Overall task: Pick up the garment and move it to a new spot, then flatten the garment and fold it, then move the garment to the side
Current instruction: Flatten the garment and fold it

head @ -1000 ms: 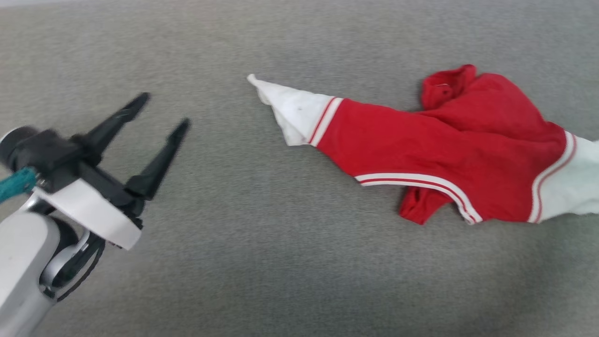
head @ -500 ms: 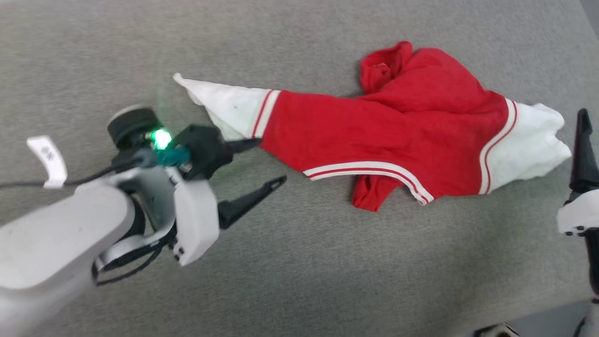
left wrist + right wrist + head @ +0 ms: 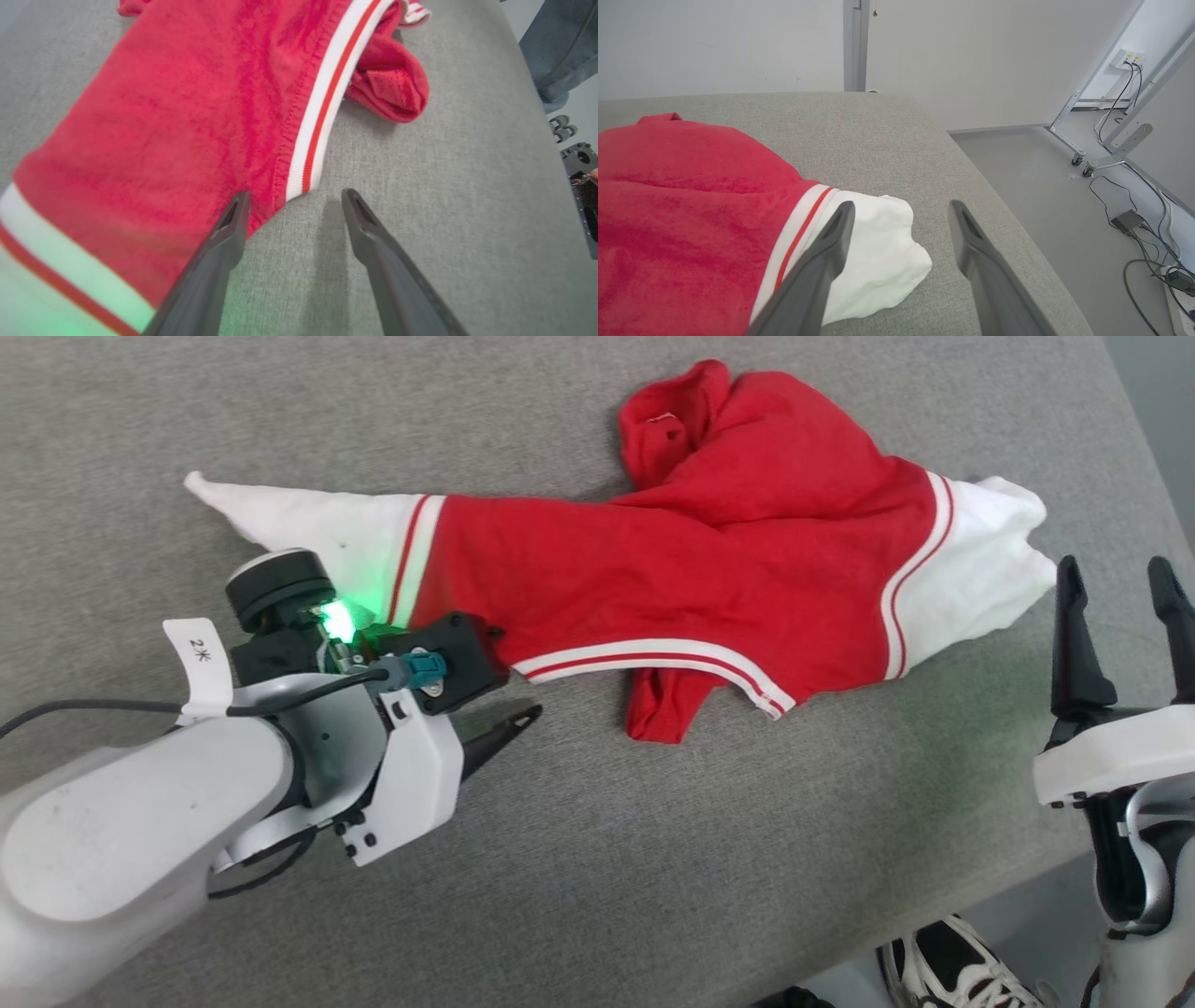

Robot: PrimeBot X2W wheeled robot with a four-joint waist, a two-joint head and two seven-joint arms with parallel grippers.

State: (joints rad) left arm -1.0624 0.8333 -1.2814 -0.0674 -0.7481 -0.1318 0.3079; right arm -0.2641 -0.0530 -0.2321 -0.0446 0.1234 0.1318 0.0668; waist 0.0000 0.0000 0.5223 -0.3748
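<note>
Now the garment (image 3: 672,569) has its striped hem end between the spread fingers of the left gripper (image 3: 295,195); the right gripper (image 3: 1113,569), equally spread, stands beside its white sleeve.

The garment (image 3: 672,569) lies spread left to right across the table (image 3: 653,877). The left gripper (image 3: 295,192) straddles its near edge (one finger over cloth, one over table); the right gripper (image 3: 1114,565) stands just beside its right sleeve, by the table's edge.

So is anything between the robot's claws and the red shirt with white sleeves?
Nothing visible. The open left gripper is at the striped hem of the red, white-sleeved T-shirt; the open right gripper is beside a sleeve.
</note>
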